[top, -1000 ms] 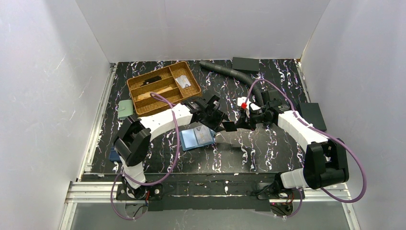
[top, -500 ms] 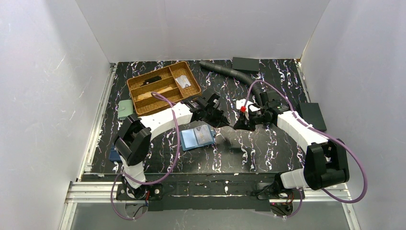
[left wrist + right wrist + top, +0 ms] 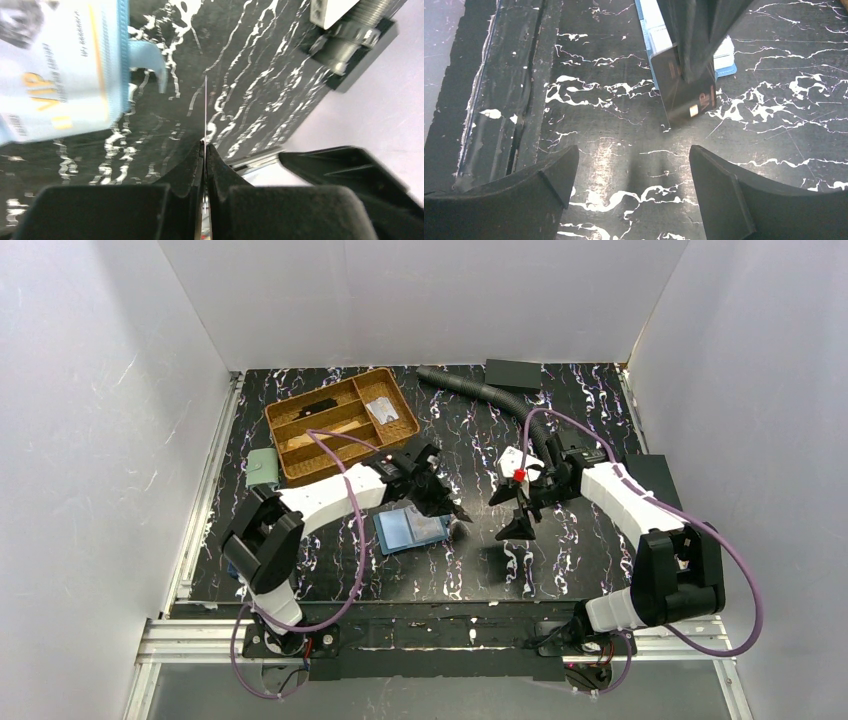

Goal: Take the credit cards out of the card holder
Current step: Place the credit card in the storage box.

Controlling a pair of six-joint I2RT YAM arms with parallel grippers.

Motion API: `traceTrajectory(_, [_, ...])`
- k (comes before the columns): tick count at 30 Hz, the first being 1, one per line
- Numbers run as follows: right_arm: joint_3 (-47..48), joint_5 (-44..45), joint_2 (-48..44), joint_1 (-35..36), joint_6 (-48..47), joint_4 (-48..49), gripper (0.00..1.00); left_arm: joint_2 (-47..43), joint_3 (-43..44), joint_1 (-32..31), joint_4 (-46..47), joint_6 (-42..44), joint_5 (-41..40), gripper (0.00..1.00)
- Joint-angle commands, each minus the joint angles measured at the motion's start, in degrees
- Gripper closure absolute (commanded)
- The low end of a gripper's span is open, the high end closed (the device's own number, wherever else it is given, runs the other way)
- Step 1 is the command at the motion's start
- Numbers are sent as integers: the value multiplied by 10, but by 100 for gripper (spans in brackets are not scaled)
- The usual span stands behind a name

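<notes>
left tool (image 3: 205,148) clamps a dark card (image 3: 684,100) by its edge, just beside the open card holder (image 3: 408,531) on the bench (image 3: 580,552), where a pale card (image 3: 55,75) sits; right tool (image 3: 634,175) gapes, released. i judge the cards light, stiff, slick: pinch the flat faces.

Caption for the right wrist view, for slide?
Open right gripper faces the left gripper pinching a dark card beside the card holder.

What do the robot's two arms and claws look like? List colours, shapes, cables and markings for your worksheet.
The left arm and right arm have white links joined by bulky black joints, with a purple cable looping along each. The left claw and right claw are black and wedge-shaped. A small red mark sits by the right wrist.
</notes>
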Motion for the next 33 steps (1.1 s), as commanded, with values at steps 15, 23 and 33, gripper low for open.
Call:
traceTrajectory(15, [44,-27,30,-53,-73,-90,8,-195,-146,134,162,532,292,100])
traceTrajectory(23, [41,-21,37,-60,-68,-84,8,-229,-133,178,128,602,323,100])
traceTrajectory(33, [41,-17,44,-64,-66,-81,8,-251,-119,253,97,645,361,100])
